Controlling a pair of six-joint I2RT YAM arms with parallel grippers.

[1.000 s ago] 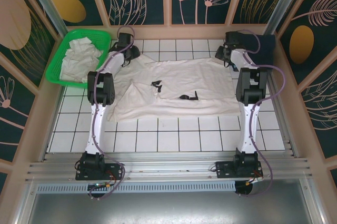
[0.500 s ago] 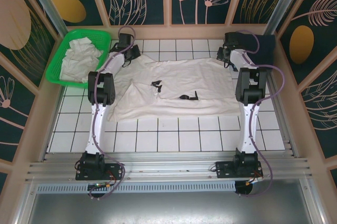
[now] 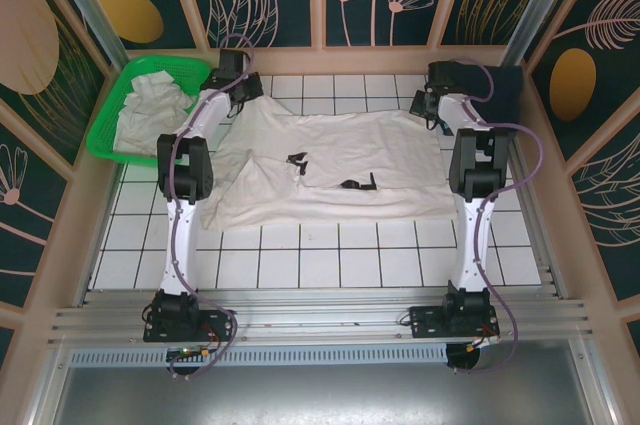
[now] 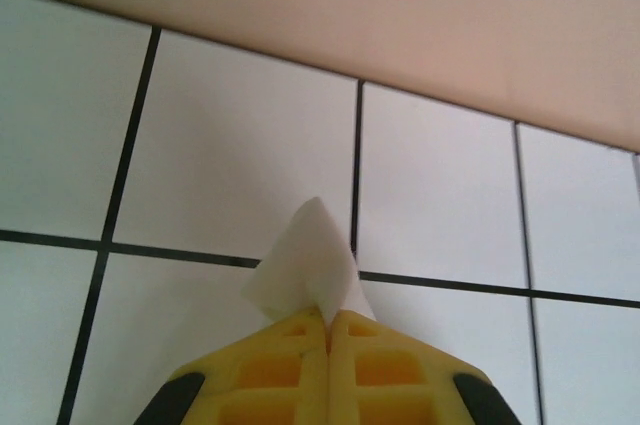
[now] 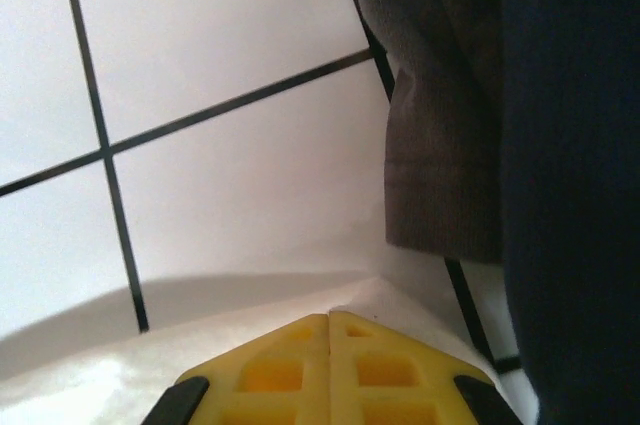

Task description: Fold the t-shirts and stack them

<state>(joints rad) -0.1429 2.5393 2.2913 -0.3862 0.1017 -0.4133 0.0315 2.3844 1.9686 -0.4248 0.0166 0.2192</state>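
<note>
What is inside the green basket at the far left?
Crumpled white shirts lie in the basket. How many, and anything beneath them, cannot be seen: the top cloth covers it.

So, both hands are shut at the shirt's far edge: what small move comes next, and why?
Probably raise both far corners a little, together. The left hand pinches a tip of the spread, wrinkled white cloth t-shirt, and the right hand is shut on its other far corner.

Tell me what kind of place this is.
Probably a robot test cell for laundry folding: a walled, white-tiled table, a green basket of white cloth, and a t-shirt spread between the left arm and right arm.
</note>
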